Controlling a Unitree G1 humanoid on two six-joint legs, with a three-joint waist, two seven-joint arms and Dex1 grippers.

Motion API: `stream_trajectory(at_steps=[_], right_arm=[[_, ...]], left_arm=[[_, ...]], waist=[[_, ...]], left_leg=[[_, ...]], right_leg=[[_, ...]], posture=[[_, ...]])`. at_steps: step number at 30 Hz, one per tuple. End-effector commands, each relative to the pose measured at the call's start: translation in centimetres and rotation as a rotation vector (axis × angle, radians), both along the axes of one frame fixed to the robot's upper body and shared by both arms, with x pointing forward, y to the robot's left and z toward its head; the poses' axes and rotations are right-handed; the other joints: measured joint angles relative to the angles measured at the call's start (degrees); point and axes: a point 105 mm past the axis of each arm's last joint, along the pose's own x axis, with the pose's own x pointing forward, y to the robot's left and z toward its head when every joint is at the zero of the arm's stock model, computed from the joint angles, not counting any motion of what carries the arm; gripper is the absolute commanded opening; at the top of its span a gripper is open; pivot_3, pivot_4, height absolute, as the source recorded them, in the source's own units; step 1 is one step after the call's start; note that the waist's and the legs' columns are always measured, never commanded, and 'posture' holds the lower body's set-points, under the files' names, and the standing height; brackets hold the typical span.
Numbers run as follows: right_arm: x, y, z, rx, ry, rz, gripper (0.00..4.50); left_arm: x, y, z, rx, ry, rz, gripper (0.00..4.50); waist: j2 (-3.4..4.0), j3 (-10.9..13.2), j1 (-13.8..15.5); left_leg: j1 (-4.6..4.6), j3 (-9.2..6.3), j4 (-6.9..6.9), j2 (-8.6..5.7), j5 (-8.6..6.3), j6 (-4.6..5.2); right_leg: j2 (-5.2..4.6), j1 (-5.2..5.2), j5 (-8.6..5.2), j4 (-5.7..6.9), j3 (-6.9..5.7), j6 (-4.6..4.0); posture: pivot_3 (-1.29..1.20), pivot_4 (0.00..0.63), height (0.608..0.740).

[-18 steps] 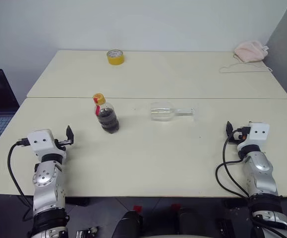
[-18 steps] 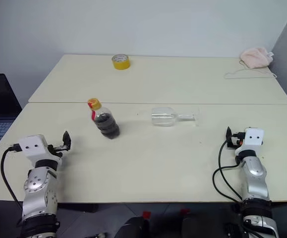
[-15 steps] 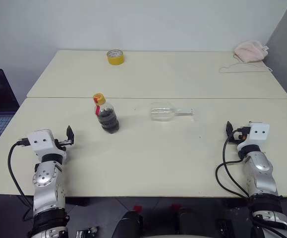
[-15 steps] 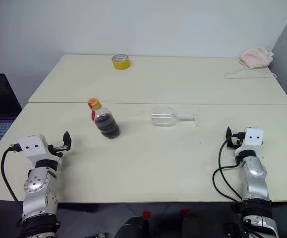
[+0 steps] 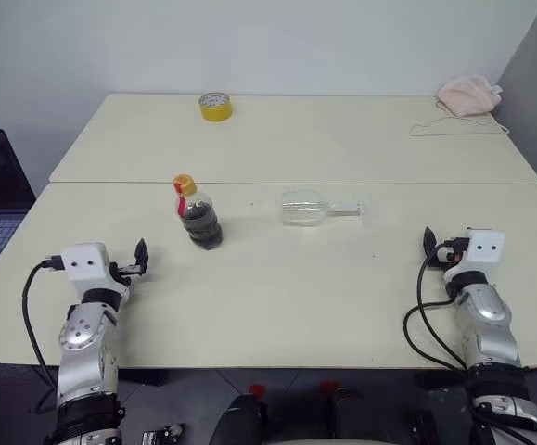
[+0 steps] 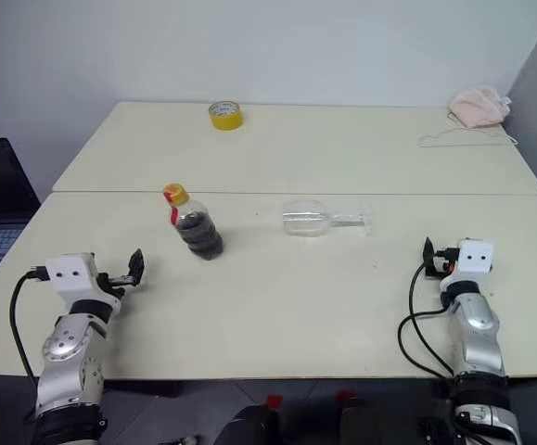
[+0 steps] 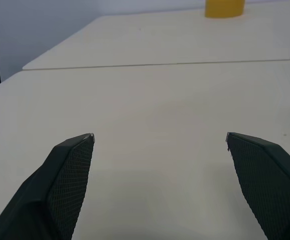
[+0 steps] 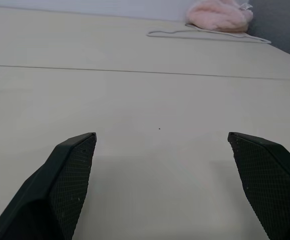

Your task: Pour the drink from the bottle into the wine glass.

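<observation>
The left gripper (image 5: 141, 259) and right gripper (image 5: 428, 243) rested near the table (image 5: 277, 306) front edge, fingers spread apart and empty. Farther back, the bottle (image 5: 197, 214) stood upright. The wine glass (image 5: 316, 209) lay on its side to the bottle's right.

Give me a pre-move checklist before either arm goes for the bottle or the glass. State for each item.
1. Left pincer open and empty: ok.
2. Right pincer open and empty: ok.
3. Bottle upright on the table, ahead of the left pincer: ok.
4. Yellow cap off for pouring: not ok, it sits on the neck.
5. Wine glass upright to receive the drink: not ok, it lies on its side, foot toward the robot's right.
6. Tape roll and pink cloth clear of the work area: ok, both at the far edge.
</observation>
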Motion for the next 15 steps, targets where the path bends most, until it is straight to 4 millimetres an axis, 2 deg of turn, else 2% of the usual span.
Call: stream_trajectory(at_steps=[1, 5, 9, 12, 15], right_arm=[[-0.5, -0.2, 2.4, -0.059, -0.068, 0.019, 4.5], [-1.2, 1.5, 3.7, -0.127, -0.101, 0.145, 4.5], [-2.1, 3.9, 4.6, -0.096, -0.118, 0.303, 4.5], [-4.1, 8.8, 4.4, 0.026, -0.027, 0.616, 4.5], [-5.8, 11.4, 4.8, -0.012, 0.014, 0.782, 4.5]], left_arm=[[-0.1, -0.5, 1.9, 0.041, -0.037, -0.056, 4.47], [-0.4, -2.2, 2.7, 0.069, -0.037, -0.171, 4.47], [-1.3, -3.8, 3.7, 0.12, -0.073, -0.273, 4.47], [-2.0, -6.1, 3.7, 0.073, -0.073, -0.426, 4.47], [-2.2, -7.5, 3.6, 0.04, -0.053, -0.508, 4.47]], waist=[[0.0, 0.0, 0.03], [0.01, 0.01, 0.1], [0.04, 0.03, 0.1], [0.1, 0.06, 0.18], [0.13, 0.09, 0.64]], left_leg=[[0.0, 0.0, 0.0, 0.0, 0.0, 0.0], [-0.05, 0.04, -0.02, 0.02, 0.0, 0.0], [-0.04, 0.08, -0.04, 0.1, -0.01, 0.0], [-0.07, 0.11, -0.06, 0.16, -0.01, 0.0], [-0.08, 0.1, -0.04, 0.17, -0.02, 0.01]], right_leg=[[0.0, -0.01, 0.0, 0.0, 0.01, 0.0], [0.02, -0.08, 0.0, 0.0, 0.05, 0.0], [0.08, -0.1, 0.0, 0.0, 0.1, 0.0], [0.08, -0.11, 0.0, -0.02, 0.12, -0.01], [0.09, -0.1, 0.0, -0.02, 0.12, -0.01]], posture=[[0.0, 0.15, 0.74], [0.0, 0.15, 0.74], [0.0, 0.15, 0.74], [0.0, 0.15, 0.74], [0.0, 0.15, 0.74]])
